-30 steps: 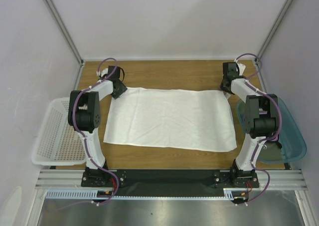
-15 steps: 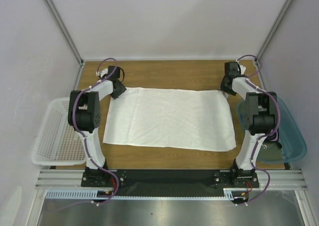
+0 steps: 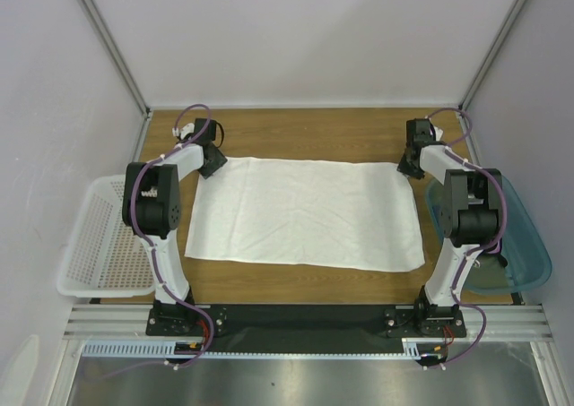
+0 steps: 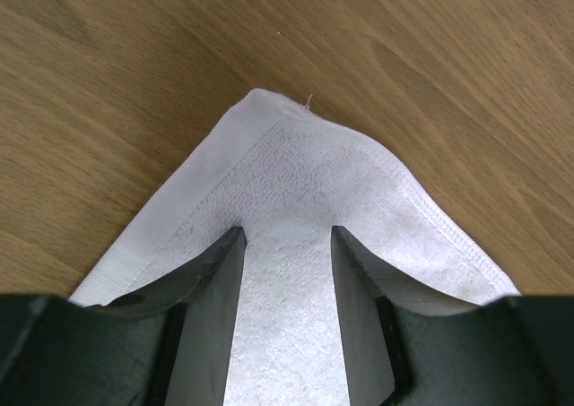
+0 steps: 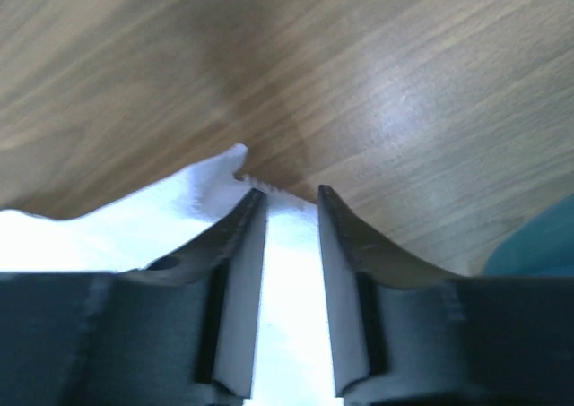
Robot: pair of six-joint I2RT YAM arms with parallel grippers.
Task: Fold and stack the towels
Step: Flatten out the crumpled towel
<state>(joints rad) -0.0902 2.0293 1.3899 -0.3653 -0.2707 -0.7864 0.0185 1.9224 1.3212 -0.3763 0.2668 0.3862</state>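
The right arm has shuffled a touch outward over the far right corner in this last second. The left arm hasn't budged, and the white towel point(image 3: 305, 213) lies just as flat and wide across the wooden table point(image 3: 305, 128) as before. So no fold has started; both arms look to be lining up a corner pick for the first fold.

At the far left corner, the left gripper point(image 4: 287, 236) stands about half open with its fingers planted on the cloth. The hemmed corner pokes out just ahead of the tips and the terry between them is flat and unbunched, so it holds nothing.

At the far right corner, the right gripper point(image 5: 291, 195) has its jaws closer together, with bright cloth filling the gap. The corner edge is ruffled just at the tips. I can't tell whether it is pinching yet.

The white basket point(image 3: 99, 245) sits off to the left and the teal bin point(image 3: 516, 254) off to the right. No other towel shows.
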